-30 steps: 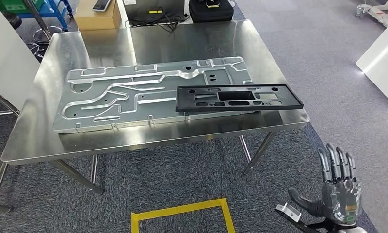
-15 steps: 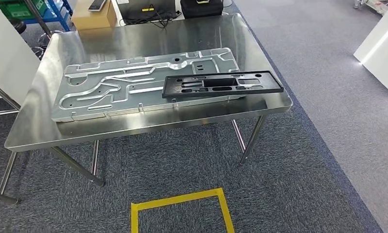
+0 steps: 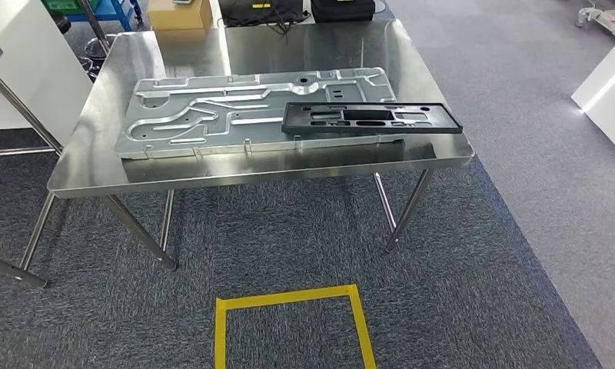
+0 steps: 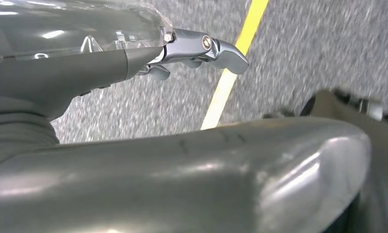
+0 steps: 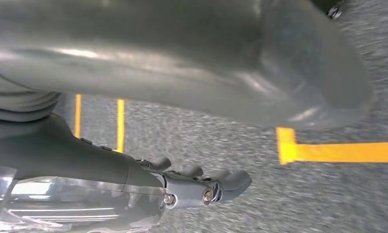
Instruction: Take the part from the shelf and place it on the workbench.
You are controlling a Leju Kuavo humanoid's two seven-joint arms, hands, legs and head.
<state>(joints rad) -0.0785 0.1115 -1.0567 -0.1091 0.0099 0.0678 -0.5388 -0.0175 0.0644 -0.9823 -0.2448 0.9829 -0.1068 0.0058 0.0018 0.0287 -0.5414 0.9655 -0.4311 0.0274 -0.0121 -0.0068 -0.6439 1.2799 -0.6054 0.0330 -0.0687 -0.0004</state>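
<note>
The black part (image 3: 370,119) was seen lying flat on the table (image 3: 89,165), resting on the right-hand portion of a large stamped metal panel (image 3: 212,115) and reaching close to the table's right front corner. Nothing was seen touching it. From this lie, the placing step was judged to be done: the part was on the workbench and free of any hand. No shelf could be made out in the head view, so the pick-up end of the task could not be checked from the pictures.

The left hand (image 4: 202,51) was seen in its wrist view hanging over grey carpet near a line of yellow tape (image 4: 231,73), with its fingers extended and nothing held in them. The right hand (image 5: 202,187) was likewise seen over the carpet beside yellow tape, its fingers stretched out and empty. Both wrist views were blurred, so the finer lie of the fingers could not be told.

On the floor in front of the table, a square of yellow tape (image 3: 289,298) was marked out. What was left was judged to be little or nothing, unless further parts were to be fetched.
</note>
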